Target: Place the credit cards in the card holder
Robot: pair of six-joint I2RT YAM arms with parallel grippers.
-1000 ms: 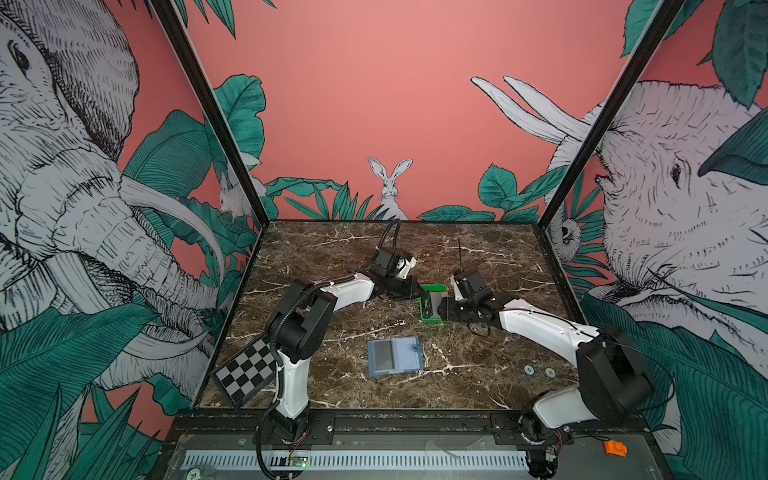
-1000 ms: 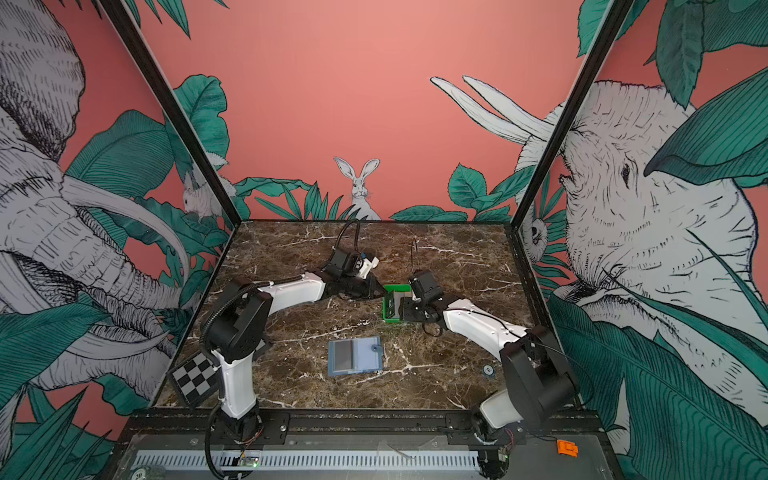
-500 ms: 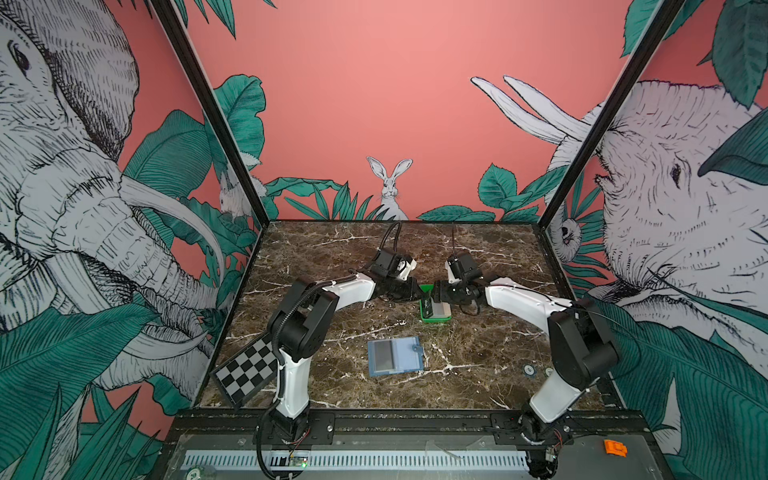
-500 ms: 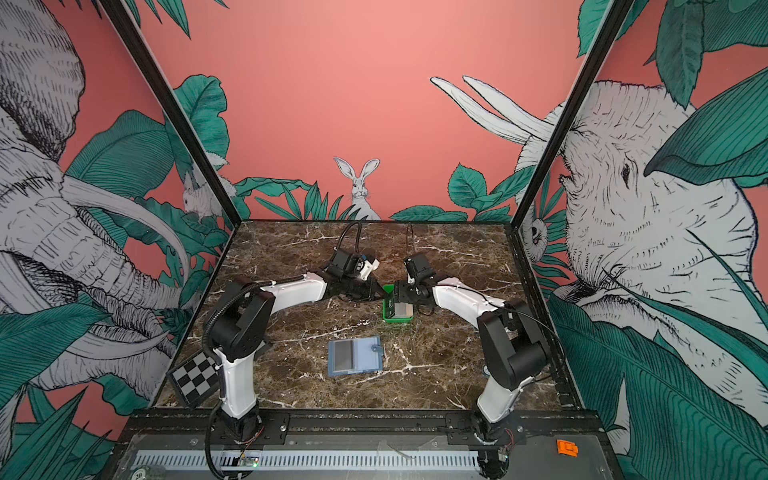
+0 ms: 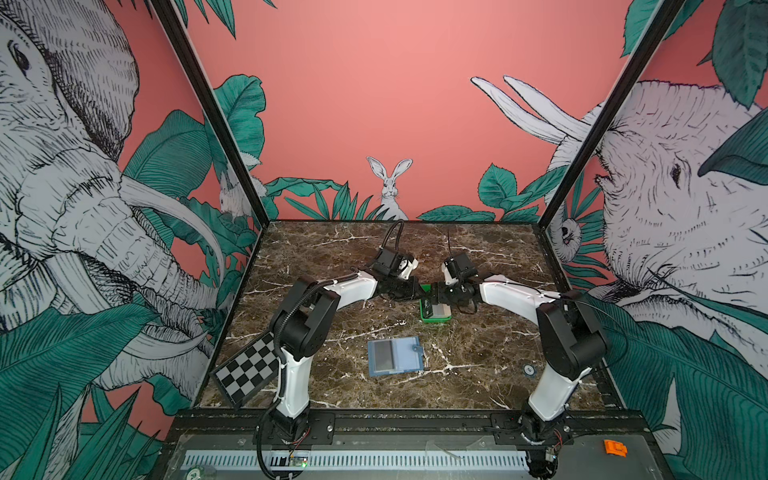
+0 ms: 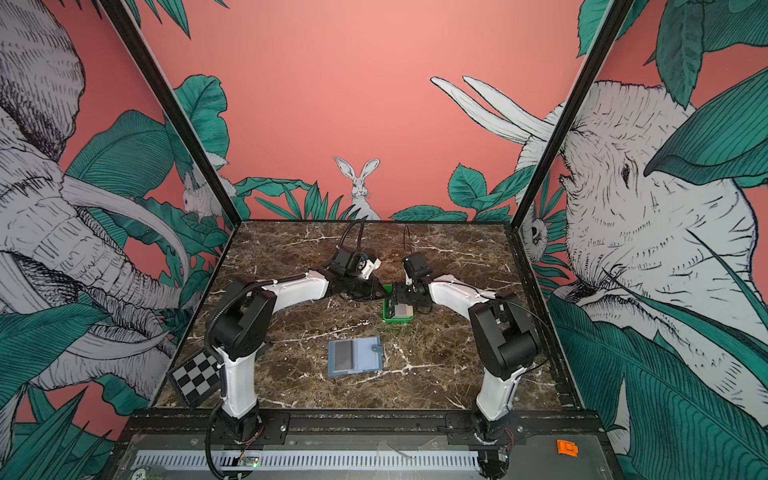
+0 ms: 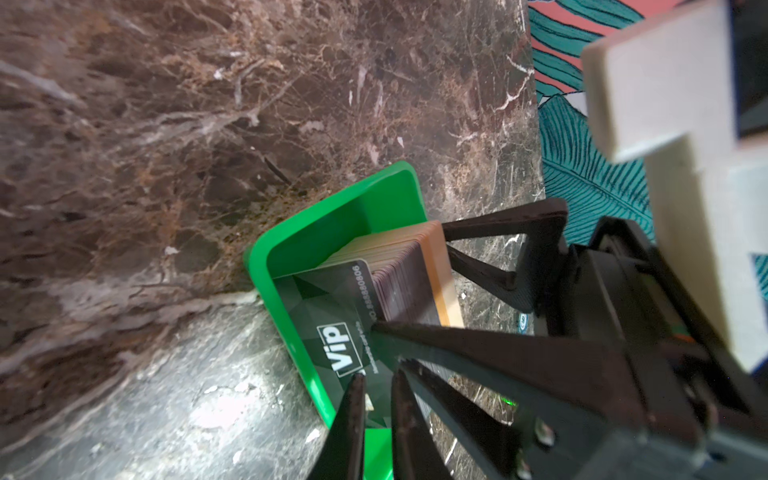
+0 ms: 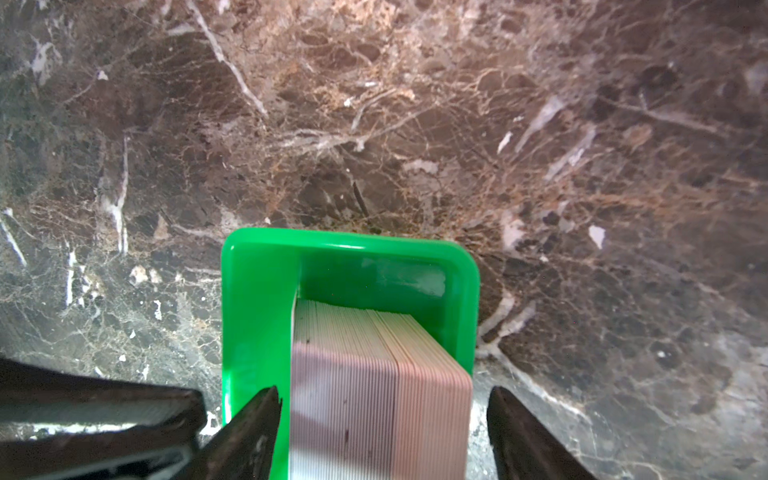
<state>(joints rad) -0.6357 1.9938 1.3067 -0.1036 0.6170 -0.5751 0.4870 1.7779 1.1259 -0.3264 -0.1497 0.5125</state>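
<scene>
As the right gripper (image 8: 382, 395) swung over the green plastic tray (image 8: 257, 291), its empty jaws widened astride the beige card stack (image 8: 374, 361). The left gripper (image 7: 378, 372) is part open near 1 black "VIP" card (image 7: 328, 324), seemingly ready to pinch it.

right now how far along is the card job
Done: perhaps one; the open holder shows a grey rectangle in one pocket, maybe a card. In hand: nothing lifted; the left gripper is part open near the black card, it seems, and the right gripper stands open astride the cards. Left: nearly everything; they stand as a thick stack in the tray.
</scene>
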